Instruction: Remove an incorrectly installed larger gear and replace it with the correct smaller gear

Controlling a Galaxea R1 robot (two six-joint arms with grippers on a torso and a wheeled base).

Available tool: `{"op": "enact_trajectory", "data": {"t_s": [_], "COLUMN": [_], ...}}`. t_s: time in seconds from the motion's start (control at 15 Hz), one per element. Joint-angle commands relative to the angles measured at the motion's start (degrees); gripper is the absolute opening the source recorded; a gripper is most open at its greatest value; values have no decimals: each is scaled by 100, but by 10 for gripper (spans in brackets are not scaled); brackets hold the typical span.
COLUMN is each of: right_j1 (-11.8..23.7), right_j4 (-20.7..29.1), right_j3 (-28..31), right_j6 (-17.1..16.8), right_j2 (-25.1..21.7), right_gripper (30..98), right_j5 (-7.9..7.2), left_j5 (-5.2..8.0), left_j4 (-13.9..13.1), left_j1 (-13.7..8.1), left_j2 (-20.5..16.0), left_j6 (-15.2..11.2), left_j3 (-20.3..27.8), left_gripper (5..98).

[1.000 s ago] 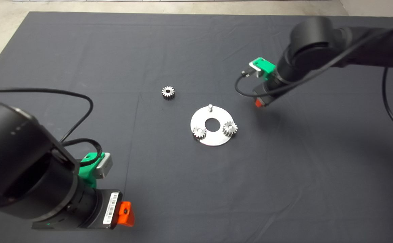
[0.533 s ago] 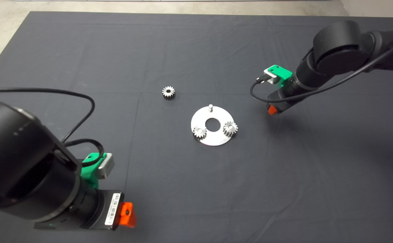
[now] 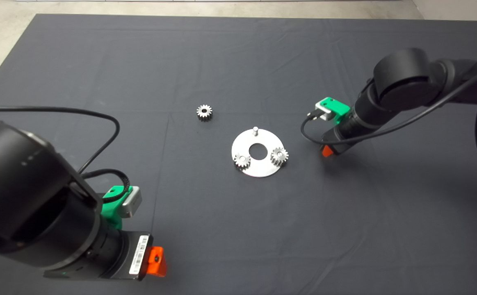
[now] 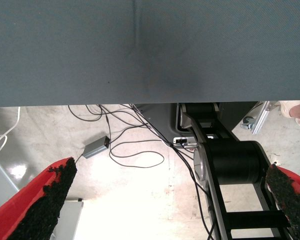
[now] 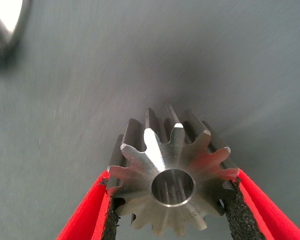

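Note:
The larger gear (image 5: 172, 170), chunky steel with a dark bore, is clamped between the red fingers (image 5: 97, 212) of my right gripper (image 5: 172, 202). From above, that gripper (image 3: 327, 150) hangs low over the mat just right of the round silver plate (image 3: 259, 170) and hides the gear. Two smaller gears (image 3: 242, 160) (image 3: 279, 155) sit on the plate, and its far pin (image 3: 255, 130) stands bare. A third smaller gear (image 3: 204, 112) lies loose on the mat, left of the plate and farther back. My left gripper (image 3: 156, 262) is parked at the lower left, open (image 4: 170, 175).
The dark mat (image 3: 238, 229) covers the table, with pale floor (image 3: 0, 24) beyond its far and left edges. The left wrist view shows the mat's edge, cables (image 4: 135, 150) on the floor and the robot's black base (image 4: 235, 162).
My right arm has carried the larger gear to the right and then nearer, away from the plate's far side. The left arm has barely shifted.

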Motion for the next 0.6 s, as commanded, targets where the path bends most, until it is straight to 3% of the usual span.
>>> {"op": "enact_trajectory", "data": {"t_s": [0.0, 0.53], "right_j1": [-139, -446], "right_j4": [-74, -493], "right_j3": [149, 149], "right_j6": [29, 100], "right_j2": [-39, -39], "right_gripper": [467, 467], "right_j5": [-567, -567], "left_j5": [61, 61], "left_j4": [-84, -88], "left_j1": [-65, -65], "left_j2": [-16, -24], "left_j6": [-52, -52], "left_j3": [102, 102], "left_gripper": [979, 979]}}
